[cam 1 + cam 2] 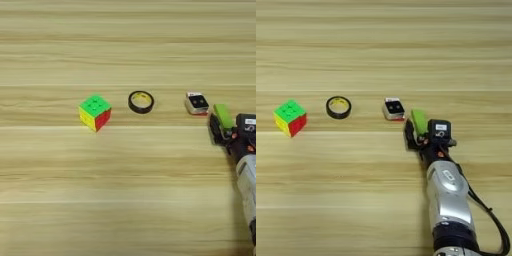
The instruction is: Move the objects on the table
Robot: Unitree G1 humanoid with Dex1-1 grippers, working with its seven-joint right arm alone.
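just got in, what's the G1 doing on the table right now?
The right gripper has its jaws around the lime-green block, just right of the small white-and-red box with the black top. Whether the block is lifted or resting on the table is unclear. The black ring and the puzzle cube sit further left in the same row, untouched.
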